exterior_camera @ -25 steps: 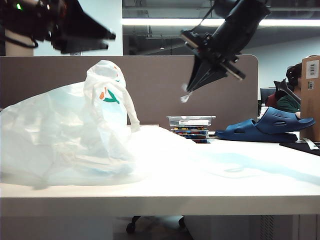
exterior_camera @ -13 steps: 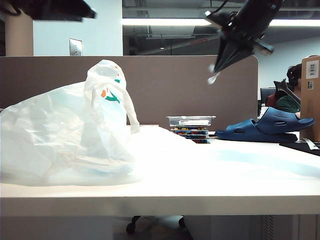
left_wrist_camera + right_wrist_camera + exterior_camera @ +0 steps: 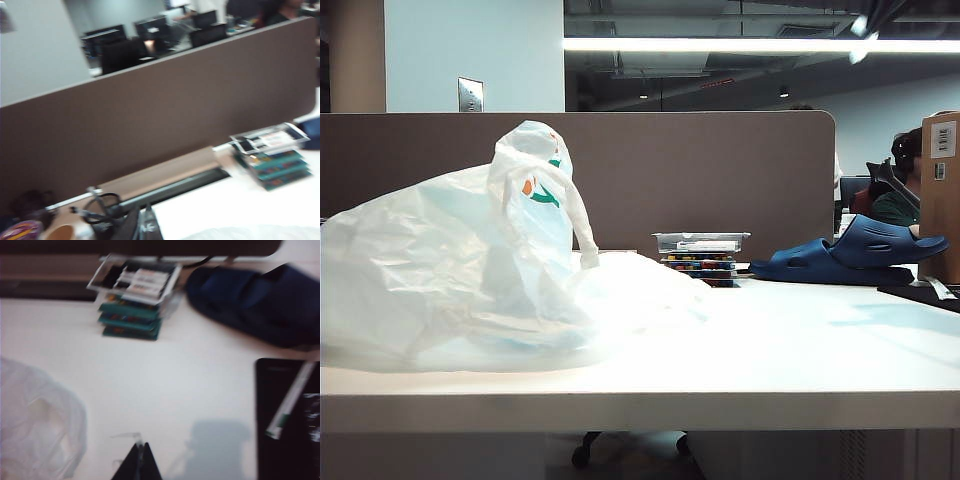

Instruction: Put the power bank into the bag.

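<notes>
The bag (image 3: 470,270) is seen slumped on the table (image 3: 800,350), the power bank cannot be made out, and above the table near the bag the left hand (image 3: 142,220) is nearly closed and the right hand (image 3: 140,462) is clenched on nothing.

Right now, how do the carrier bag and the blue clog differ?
The bag is translucent white with a green and orange logo; the blue clog is opaque dark blue. The bag is far bigger and heaps up crumpled on the exterior view's left; the clog lies low at back right. Both rest on the white table. Left gripper, nearly shut, faces the partition; right gripper, shut, hangs over the table.
</notes>
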You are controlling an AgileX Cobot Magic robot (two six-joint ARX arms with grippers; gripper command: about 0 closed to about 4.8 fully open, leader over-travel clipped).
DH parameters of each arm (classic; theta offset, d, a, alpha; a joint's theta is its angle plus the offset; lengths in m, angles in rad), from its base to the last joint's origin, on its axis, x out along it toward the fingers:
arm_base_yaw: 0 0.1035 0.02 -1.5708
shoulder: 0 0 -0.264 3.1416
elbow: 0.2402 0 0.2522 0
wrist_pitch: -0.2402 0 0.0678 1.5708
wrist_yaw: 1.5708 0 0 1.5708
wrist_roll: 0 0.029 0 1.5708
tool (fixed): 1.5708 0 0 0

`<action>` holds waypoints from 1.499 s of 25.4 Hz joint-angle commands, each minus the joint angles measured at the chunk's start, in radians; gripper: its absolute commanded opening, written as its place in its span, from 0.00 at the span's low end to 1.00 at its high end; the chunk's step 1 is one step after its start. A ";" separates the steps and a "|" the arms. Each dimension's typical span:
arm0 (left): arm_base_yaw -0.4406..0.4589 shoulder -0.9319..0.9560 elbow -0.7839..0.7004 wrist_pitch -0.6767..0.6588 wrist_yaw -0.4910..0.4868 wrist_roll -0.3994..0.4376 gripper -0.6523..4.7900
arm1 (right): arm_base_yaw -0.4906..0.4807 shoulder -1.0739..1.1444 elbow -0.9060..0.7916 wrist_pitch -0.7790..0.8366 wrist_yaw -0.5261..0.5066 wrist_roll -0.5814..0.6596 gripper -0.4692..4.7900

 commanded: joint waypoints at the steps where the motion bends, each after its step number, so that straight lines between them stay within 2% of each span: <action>1: -0.001 -0.028 0.005 -0.003 -0.098 -0.002 0.11 | -0.029 -0.066 -0.008 0.007 0.037 -0.008 0.07; 6: 0.009 -0.056 0.004 -0.012 -0.140 -0.094 0.11 | -0.070 -0.216 -0.117 0.051 0.060 -0.010 0.07; 12: 0.055 -0.056 0.002 -0.052 -0.133 -0.094 0.11 | -0.090 -0.372 -0.319 0.130 0.062 -0.011 0.07; 15: 0.126 -0.101 -0.043 -0.060 -0.091 -0.185 0.11 | -0.092 -0.489 -0.506 0.169 0.058 -0.010 0.07; 22: 0.153 -0.240 -0.163 -0.065 -0.039 -0.179 0.11 | -0.092 -0.659 -0.743 0.287 0.063 0.020 0.07; 27: 0.151 -0.325 -0.256 -0.063 0.007 -0.183 0.11 | -0.090 -0.813 -0.953 0.444 0.064 0.023 0.07; 30: 0.151 -0.399 -0.348 -0.059 0.006 -0.184 0.11 | -0.089 -0.943 -1.107 0.502 0.070 0.026 0.07; 34: 0.150 -0.484 -0.430 -0.026 0.006 -0.226 0.11 | -0.088 -1.033 -1.215 0.580 0.070 0.059 0.07; 38: 0.150 -0.600 -0.520 -0.029 0.006 -0.225 0.11 | -0.087 -1.138 -1.331 0.667 0.070 0.073 0.07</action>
